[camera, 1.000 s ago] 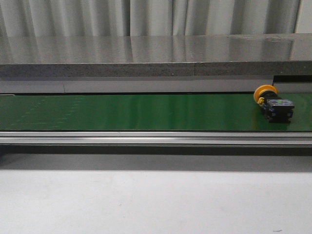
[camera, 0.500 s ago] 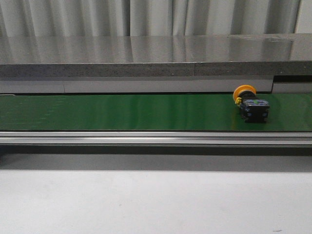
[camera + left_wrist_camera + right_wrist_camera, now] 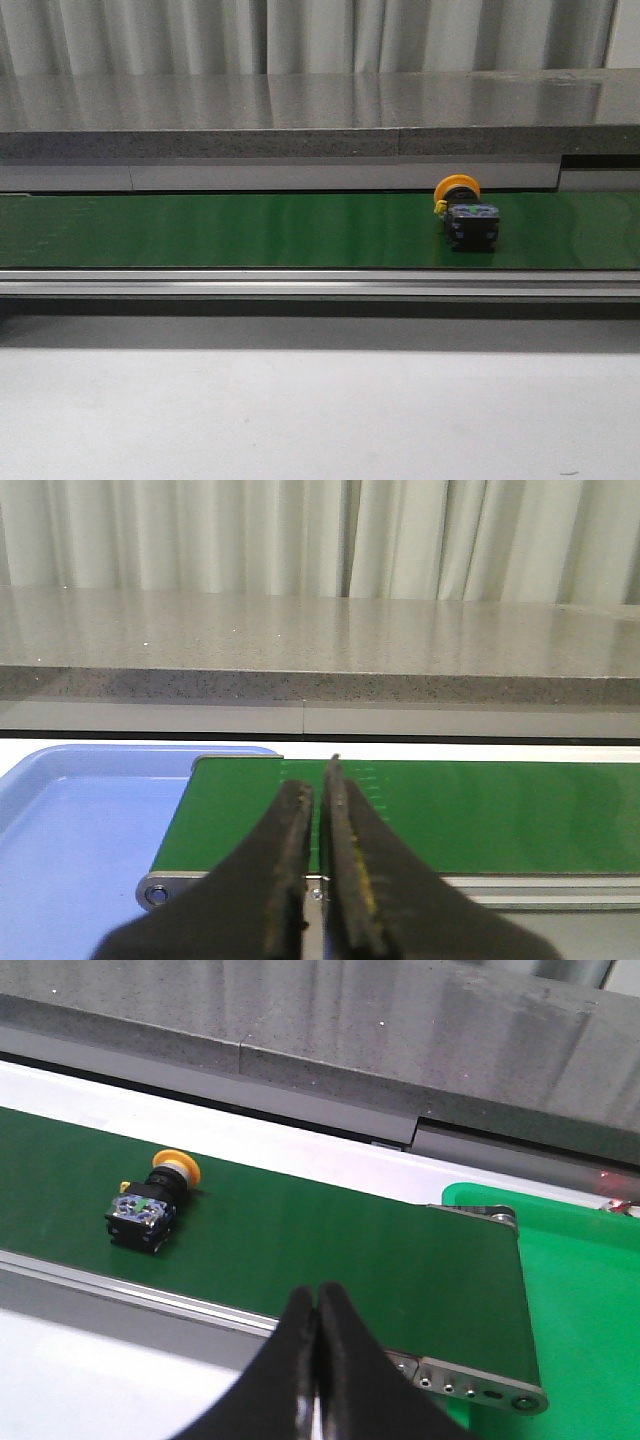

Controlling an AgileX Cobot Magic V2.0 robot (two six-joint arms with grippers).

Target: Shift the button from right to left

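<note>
The button (image 3: 466, 214), a yellow-orange disc head on a black boxy body, lies on its side on the green conveyor belt (image 3: 250, 230), right of the middle in the front view. It also shows in the right wrist view (image 3: 150, 1200), well away from my right gripper (image 3: 317, 1295), which is shut and empty over the belt's near rail. My left gripper (image 3: 318, 785) is shut and empty near the belt's left end. The button is out of the left wrist view. Neither gripper shows in the front view.
A blue tray (image 3: 70, 820) sits off the belt's left end. A green tray (image 3: 580, 1280) sits off its right end. A grey stone ledge (image 3: 320, 115) runs behind the belt, and a metal rail (image 3: 320, 283) runs along its front.
The button has travelled leftward along the belt, from near the right edge of the front view to right of the middle. Neither gripper is seen in the earlier frames.
</note>
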